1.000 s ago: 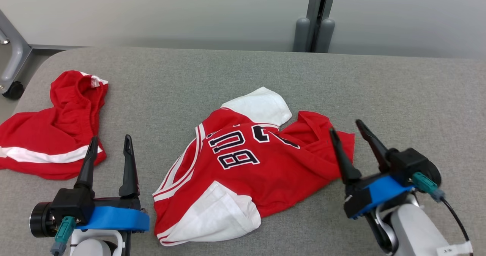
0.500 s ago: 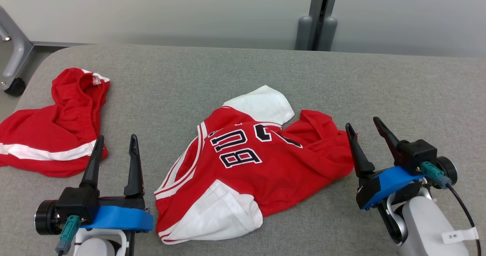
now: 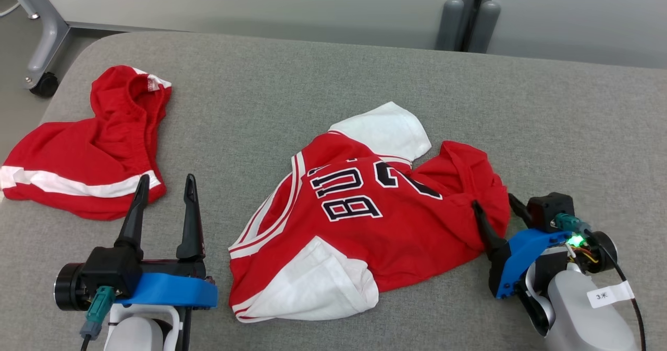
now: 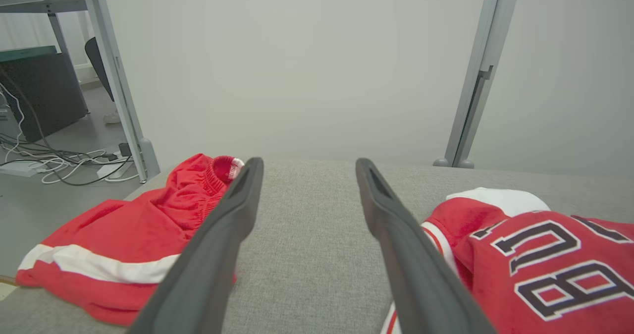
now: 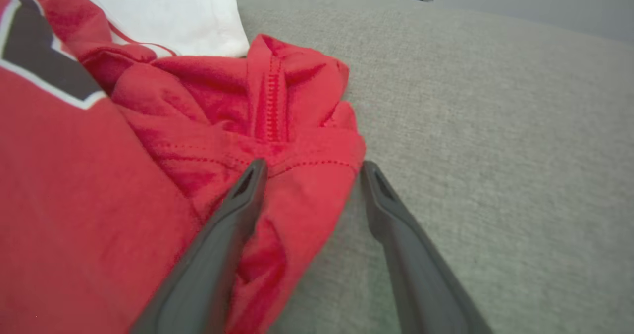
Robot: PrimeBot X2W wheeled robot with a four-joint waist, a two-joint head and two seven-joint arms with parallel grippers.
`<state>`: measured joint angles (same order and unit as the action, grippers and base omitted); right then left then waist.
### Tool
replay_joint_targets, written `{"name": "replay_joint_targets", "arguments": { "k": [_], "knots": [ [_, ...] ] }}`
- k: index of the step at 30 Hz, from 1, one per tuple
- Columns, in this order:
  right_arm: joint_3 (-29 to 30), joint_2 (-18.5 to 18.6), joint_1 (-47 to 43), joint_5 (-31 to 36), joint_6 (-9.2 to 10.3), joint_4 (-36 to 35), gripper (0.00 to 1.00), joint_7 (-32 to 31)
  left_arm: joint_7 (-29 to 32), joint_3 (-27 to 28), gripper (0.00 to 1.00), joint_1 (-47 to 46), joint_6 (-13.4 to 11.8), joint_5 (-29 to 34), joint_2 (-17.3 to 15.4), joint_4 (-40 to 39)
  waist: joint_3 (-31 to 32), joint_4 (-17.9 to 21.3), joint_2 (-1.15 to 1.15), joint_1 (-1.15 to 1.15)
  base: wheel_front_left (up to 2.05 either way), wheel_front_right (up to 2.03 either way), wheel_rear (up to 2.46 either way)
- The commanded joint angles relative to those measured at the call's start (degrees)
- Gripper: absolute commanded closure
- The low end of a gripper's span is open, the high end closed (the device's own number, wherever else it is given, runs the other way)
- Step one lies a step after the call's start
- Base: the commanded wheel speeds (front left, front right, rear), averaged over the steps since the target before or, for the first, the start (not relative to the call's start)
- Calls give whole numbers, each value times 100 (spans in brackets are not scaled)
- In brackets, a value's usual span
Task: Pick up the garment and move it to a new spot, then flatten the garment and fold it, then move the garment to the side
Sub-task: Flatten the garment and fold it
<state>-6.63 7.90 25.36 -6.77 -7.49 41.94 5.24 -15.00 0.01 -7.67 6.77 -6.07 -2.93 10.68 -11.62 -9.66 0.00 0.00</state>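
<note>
The garment, a red jersey with white sleeves and dark numbers, lies crumpled at the middle of the grey padded table. My right gripper is open at the jersey's right edge. In the right wrist view its fingers straddle a bunched red fold: one finger lies over the cloth, the other over bare table. My left gripper stands open above bare table to the left of the jersey, nothing between its fingers. The left wrist view has that gripper between the jersey and a second red cloth.
Red shorts with a white stripe lie rumpled at the table's left end, also seen in the left wrist view as red shorts. A grey post stands behind the table. A frame leg with a caster is on the floor, far left.
The head camera has tipped down and shifted. My right gripper has moved almost straight down onto the jersey's right edge, still open. The left gripper has kept its place.
</note>
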Motion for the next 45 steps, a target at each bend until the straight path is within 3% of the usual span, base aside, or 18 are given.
{"name": "replay_joint_targets", "arguments": {
  "k": [1,2,8,14,24,25,26,27,31,37,45],
  "knots": [
    [-82,14,92,-111,-1,98,53,30,-28,2,0,-93,-41,-39,7,0,-22,-19,0,0,0,0,0],
    [-125,21,137,-152,-1,152,100,76,-28,8,0,-88,-43,-41,7,-2,-27,-14,0,0,0,0,0],
    [-250,71,167,-438,-1,162,100,483,-28,67,0,3,-70,-17,6,25,73,172,0,0,0,0,0],
    [-103,190,-503,-766,0,-510,100,620,-28,151,0,44,-54,8,7,-1,203,386,0,0,0,0,0],
    [676,1,-2338,-840,-1,-2558,100,-481,-28,238,0,112,-30,54,6,-62,200,624,0,0,0,0,0],
    [762,-32,-2446,-847,0,-2783,93,-586,-28,236,0,111,-29,52,6,-63,201,641,0,0,0,0,0],
    [849,-52,-2552,-807,0,-2956,63,-688,-28,235,0,111,-27,49,6,-61,203,657,0,0,0,0,0],
    [894,-81,-2656,-758,0,-3088,0,-787,-28,226,0,110,-25,47,6,-56,205,667,0,0,0,0,0],
    [1037,-158,-2738,-666,-1,-3636,0,-946,-28,198,0,114,-23,51,5,-37,250,688,0,0,0,0,0],
    [1022,67,-2186,-374,-1,-4126,0,-1062,-28,179,0,106,-17,59,5,-26,290,655,0,0,0,0,0],
    [651,458,-1207,-294,-1,-3681,0,-1582,-28,95,0,53,-16,34,6,-13,268,473,0,0,0,0,0]
  ]
}}
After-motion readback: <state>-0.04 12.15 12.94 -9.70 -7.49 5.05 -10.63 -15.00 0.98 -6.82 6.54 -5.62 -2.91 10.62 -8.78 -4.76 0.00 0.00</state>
